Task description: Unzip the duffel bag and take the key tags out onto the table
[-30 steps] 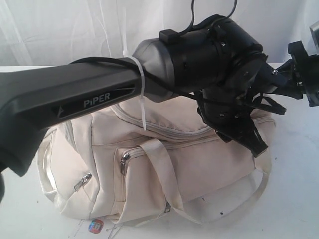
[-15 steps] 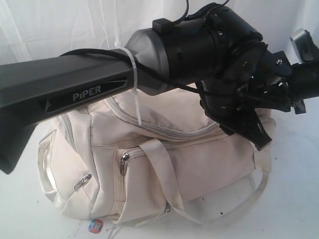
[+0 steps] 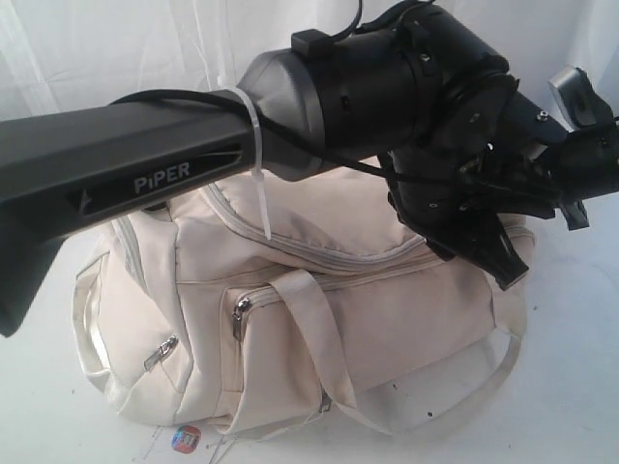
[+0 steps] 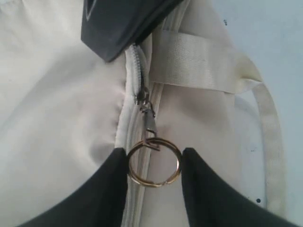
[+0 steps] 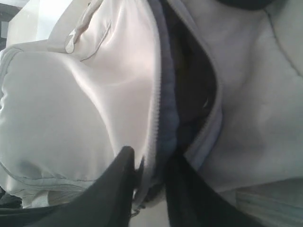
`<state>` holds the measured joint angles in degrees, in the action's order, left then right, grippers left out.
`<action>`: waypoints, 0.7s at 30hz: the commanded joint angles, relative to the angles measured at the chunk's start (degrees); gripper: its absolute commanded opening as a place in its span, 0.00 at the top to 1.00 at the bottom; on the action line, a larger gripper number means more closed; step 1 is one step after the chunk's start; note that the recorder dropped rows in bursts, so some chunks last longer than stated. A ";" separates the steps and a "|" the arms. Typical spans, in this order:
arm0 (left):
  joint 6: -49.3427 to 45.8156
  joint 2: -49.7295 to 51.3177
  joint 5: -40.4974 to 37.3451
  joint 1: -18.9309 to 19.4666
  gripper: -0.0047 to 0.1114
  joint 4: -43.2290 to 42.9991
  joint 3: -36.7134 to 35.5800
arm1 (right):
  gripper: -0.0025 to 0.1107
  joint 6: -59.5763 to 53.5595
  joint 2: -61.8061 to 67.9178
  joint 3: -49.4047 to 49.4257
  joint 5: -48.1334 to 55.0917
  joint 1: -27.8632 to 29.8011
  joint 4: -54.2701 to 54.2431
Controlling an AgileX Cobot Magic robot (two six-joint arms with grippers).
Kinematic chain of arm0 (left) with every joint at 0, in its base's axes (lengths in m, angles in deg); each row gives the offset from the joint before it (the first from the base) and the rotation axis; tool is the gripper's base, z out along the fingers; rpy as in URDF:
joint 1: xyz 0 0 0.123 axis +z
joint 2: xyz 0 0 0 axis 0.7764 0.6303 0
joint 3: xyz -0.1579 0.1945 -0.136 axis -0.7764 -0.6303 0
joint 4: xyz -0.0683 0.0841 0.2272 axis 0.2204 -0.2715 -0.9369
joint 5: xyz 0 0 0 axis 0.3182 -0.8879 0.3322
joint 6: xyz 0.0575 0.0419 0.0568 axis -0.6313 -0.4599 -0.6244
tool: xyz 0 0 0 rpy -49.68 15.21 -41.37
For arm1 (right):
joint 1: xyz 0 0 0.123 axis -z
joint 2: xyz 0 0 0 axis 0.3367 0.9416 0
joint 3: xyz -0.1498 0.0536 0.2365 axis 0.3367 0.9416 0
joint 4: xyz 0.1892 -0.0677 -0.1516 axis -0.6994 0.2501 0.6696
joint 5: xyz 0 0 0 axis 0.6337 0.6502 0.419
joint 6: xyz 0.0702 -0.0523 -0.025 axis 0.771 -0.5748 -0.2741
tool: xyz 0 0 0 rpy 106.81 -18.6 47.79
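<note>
When reading the exterior view, locate the duffel bag (image 3: 319,290) lying on the table (image 3: 571,387), front pocket and webbing handle (image 3: 324,338) toward the camera. Note the left gripper (image 3: 486,259) pointing down at the bag's right end, over the top zipper (image 3: 319,249); cannot tell its jaw state from this angle. Note also a small red-blue sticker (image 3: 187,438) on the table, just at the bag's lower edge.

Turning to the left wrist view, find the zipper pull (image 4: 147,111) on the zipper, with a metal ring (image 4: 150,183) hanging from its end. Register the left gripper as pressed in on that ring, fingertips (image 4: 116,163) touching it on both sides (ring held up off the cream fabric).

Turning to the right wrist view, find the right gripper (image 5: 150,175) drawn nearly together, pinching the zipper edge (image 5: 158,118) of a gaping opening in the bag. Observe dark lining (image 5: 189,80) inside that opening; cannot tell the contents (too dark).
</note>
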<state>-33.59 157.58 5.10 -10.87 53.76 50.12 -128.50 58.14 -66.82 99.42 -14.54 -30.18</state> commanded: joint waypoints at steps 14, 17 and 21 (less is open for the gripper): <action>-1.14 -0.93 -10.89 -0.14 0.96 -1.03 0.09 | 0.98 0.26 -0.04 0.17 -3.46 0.01 0.12; -1.14 -0.93 -11.63 -0.14 0.96 -1.03 0.09 | 0.98 0.26 -0.04 0.17 -3.46 0.01 0.12; -1.14 -0.93 -10.57 -0.14 0.96 -0.22 0.09 | 0.98 0.26 -0.04 0.17 -3.46 0.01 0.07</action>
<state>-34.56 157.58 -5.22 -10.87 52.76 50.12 -128.13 58.14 -66.82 96.48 -14.54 -29.74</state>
